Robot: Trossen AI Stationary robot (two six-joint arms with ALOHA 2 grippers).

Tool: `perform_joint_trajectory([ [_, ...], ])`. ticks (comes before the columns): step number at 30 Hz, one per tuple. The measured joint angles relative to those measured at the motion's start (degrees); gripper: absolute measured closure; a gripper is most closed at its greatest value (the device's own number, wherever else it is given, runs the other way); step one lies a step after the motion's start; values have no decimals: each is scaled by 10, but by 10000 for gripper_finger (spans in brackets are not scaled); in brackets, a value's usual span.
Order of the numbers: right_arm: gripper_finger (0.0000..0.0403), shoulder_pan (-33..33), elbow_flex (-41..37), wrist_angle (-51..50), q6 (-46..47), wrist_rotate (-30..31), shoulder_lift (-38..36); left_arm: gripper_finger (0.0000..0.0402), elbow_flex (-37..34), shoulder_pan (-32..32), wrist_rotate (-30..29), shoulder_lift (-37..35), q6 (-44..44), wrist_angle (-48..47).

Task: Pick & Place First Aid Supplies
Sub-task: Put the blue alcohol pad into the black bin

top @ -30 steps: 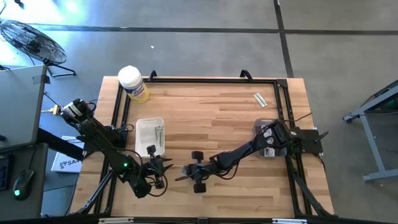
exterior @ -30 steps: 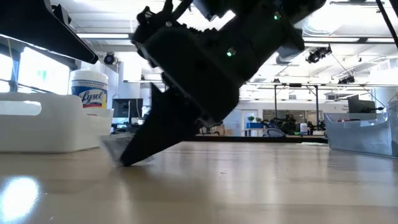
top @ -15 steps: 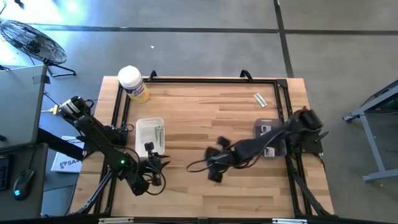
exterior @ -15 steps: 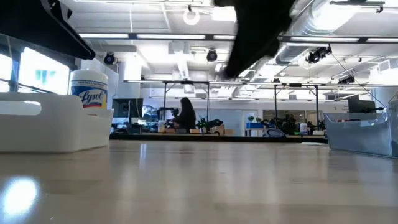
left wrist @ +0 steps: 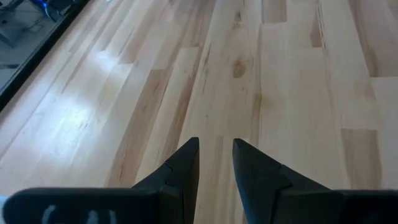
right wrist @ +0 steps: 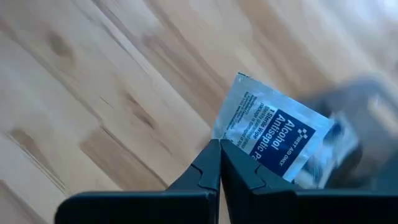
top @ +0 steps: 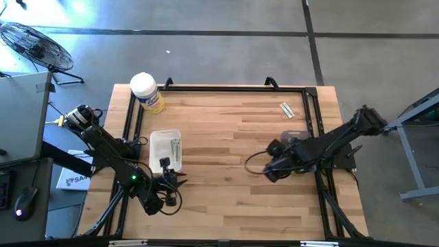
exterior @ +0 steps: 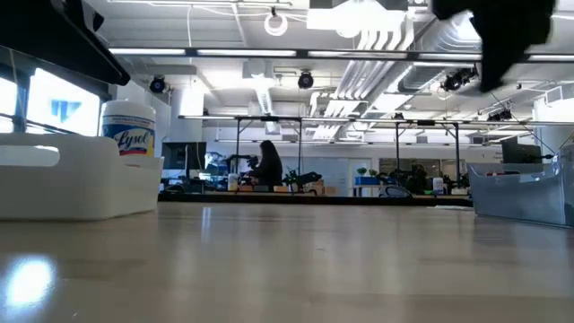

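Note:
My right gripper [right wrist: 219, 149] is shut on a white square packet [right wrist: 273, 134] with dark blue print, one of the first aid supplies. In the high view my right gripper [top: 269, 170] hangs over the table's right half, beside a grey bin [top: 296, 142]. A narrow whitish strip [top: 287, 109] lies flat on the wood at the far right. The white tray [top: 164, 139] at the left holds a few pale packets. Just in front of it, my left gripper [left wrist: 216, 149] stands open above bare wood with nothing between its fingers. My right gripper pinches the packet by one corner [right wrist: 225, 138] between its two fingertips. The rest of the packet sticks out past the fingertips, flat and clear of the table. The fingers slant steeply down toward the wood.
A yellow canister [top: 146, 91] with a white lid stands at the far left corner. A black frame [top: 219, 88] runs around the tabletop. In the low view the tray [exterior: 72, 184] is at the left and a clear bin [exterior: 525, 193] at the right, with bare wood between them.
My right gripper has risen from the wood near the front middle and swung toward the table's right edge, tipping to point more steeply down. It has stayed shut. The packet that lay at its fingertips on the table is now lifted clear.

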Motion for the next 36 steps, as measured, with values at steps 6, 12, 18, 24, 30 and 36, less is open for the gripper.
perform_joint_trajectory([
  [6,402,0,-139,26,122,-51,-117,307,0,0,0,0,0,1],
  [12,401,0,-227,41,241,-85,-205,307,0,0,-11,0,2,1],
  [18,401,0,-300,90,291,-164,-233,307,0,0,-8,0,20,1],
  [24,402,-3,-336,118,302,-172,-236,307,0,0,-7,0,46,2],
  [30,402,-33,-347,134,300,-187,-233,307,0,0,-6,0,63,1],
  [36,401,-67,-347,134,294,-228,-216,307,0,0,-4,0,65,2],
])
